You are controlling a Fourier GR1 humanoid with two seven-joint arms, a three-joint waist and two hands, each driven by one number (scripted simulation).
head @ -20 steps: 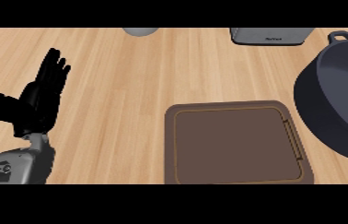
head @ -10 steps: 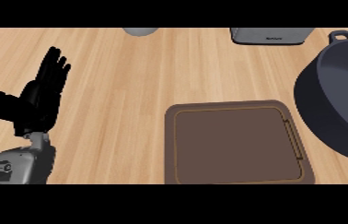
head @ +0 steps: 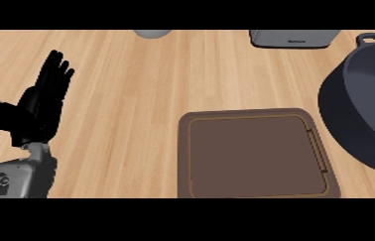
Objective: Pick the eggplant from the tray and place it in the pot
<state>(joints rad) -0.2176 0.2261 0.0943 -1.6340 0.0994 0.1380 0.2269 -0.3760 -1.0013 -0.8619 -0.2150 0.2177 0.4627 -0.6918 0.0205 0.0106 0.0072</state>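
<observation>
A dark brown tray (head: pixel 256 158) lies flat on the wooden counter at the lower middle right, and nothing shows on it. A large dark pot (head: pixel 353 106) is cut off by the right edge, just right of the tray. No eggplant shows in this view. My left hand (head: pixel 40 106) rests at the far left, fingers straight and pointing up, open and holding nothing, well apart from the tray. My right hand is out of view.
A grey box-shaped appliance (head: pixel 293 37) sits at the counter's far edge, upper right. The rounded bottom of a grey object (head: pixel 152 33) pokes in at the top middle. Bare wooden counter (head: pixel 168 81) spreads between my left hand and the tray.
</observation>
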